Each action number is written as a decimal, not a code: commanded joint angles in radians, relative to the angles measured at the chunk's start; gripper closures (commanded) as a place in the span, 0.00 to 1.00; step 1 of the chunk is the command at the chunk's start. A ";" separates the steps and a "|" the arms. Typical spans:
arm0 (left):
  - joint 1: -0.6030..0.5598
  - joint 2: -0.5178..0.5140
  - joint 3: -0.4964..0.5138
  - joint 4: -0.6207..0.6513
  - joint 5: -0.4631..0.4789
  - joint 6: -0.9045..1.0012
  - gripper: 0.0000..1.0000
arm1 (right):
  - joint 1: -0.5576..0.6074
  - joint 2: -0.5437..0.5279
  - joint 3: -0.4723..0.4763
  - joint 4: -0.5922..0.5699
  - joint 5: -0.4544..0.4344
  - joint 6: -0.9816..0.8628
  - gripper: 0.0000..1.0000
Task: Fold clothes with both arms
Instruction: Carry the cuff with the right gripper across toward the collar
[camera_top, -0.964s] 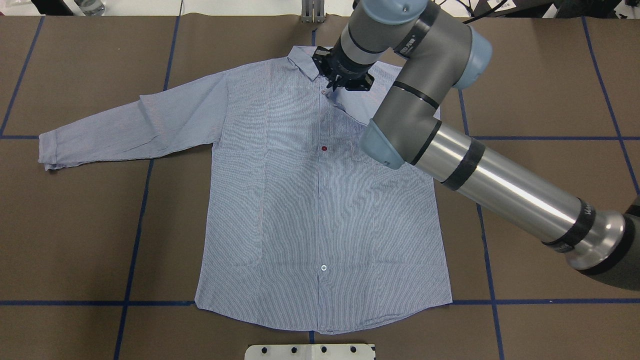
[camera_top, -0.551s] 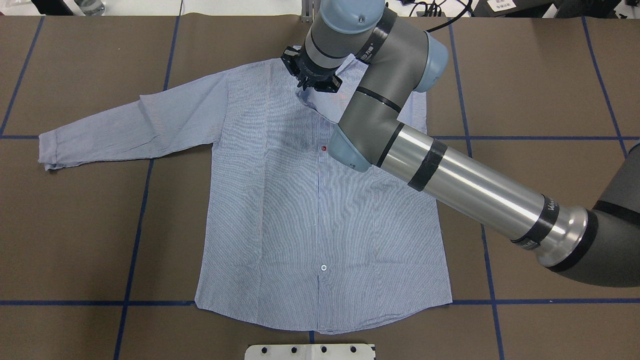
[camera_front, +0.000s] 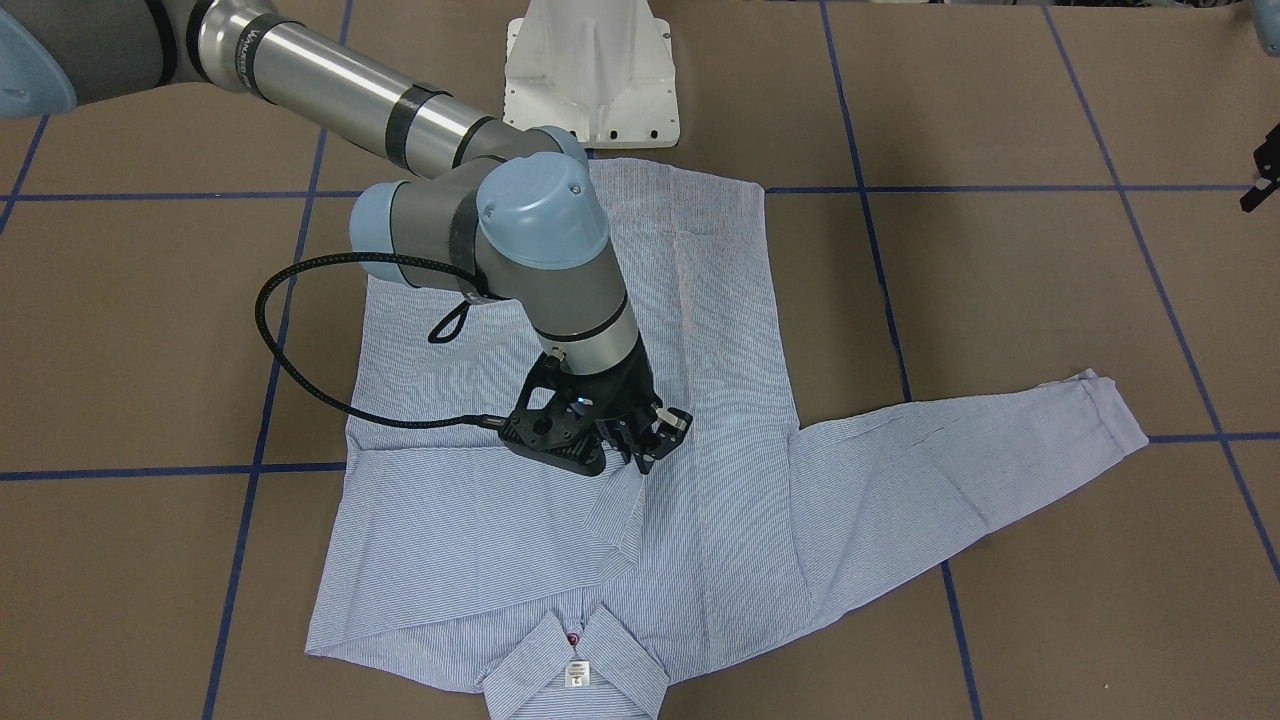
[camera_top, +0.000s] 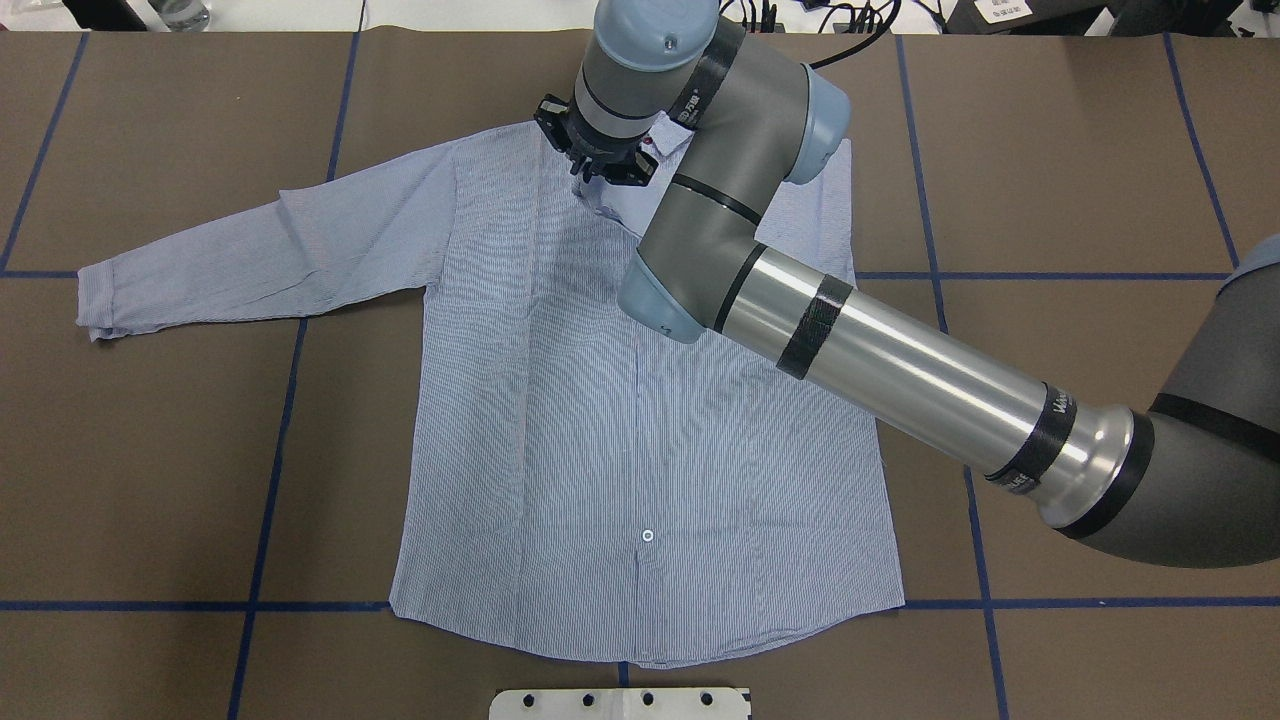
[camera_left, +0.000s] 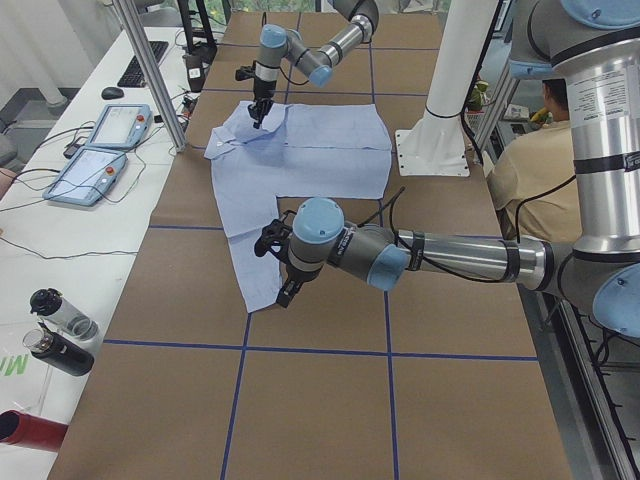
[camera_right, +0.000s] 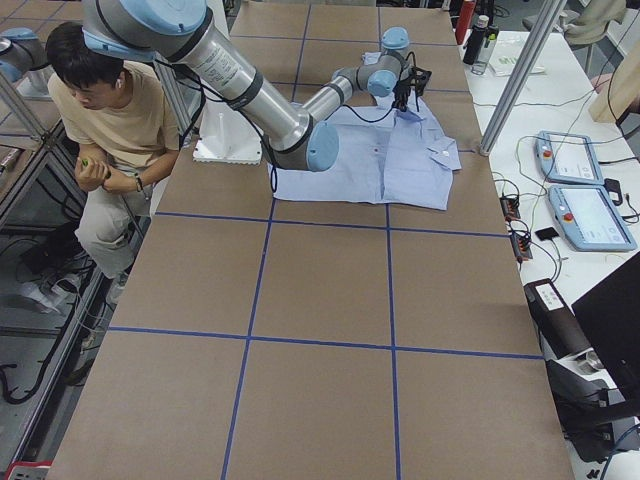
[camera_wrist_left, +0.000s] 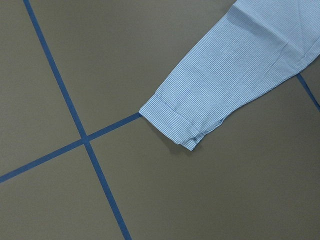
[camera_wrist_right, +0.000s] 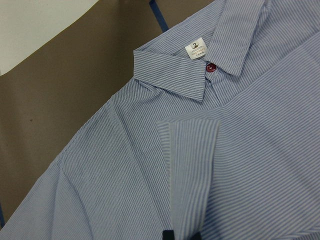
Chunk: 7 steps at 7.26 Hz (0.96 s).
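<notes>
Pinching a cuff (camera_wrist_right: 190, 150) in my right pincer (camera_front: 648, 448), I hold it over the chest of the shirt (camera_top: 560, 420), flat on the table (camera_top: 150, 450). My left pincer (camera_left: 287, 285) hovers above the other cuff (camera_wrist_left: 175, 125); whether open, I cannot tell.

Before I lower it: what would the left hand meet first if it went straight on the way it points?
Most likely the sleeve cuff of the shirt, lying flat below the left hand. If slightly off, the bare table beside it. Height is unclear.
</notes>
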 joint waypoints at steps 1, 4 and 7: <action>0.000 0.000 0.004 0.000 0.002 0.000 0.01 | -0.004 0.005 -0.009 0.001 -0.009 0.011 0.09; 0.003 -0.081 0.021 0.000 0.002 -0.206 0.01 | -0.026 0.037 -0.023 -0.001 -0.041 0.122 0.05; 0.073 -0.283 0.169 -0.035 0.032 -0.399 0.01 | 0.014 -0.133 0.145 -0.072 -0.020 0.201 0.05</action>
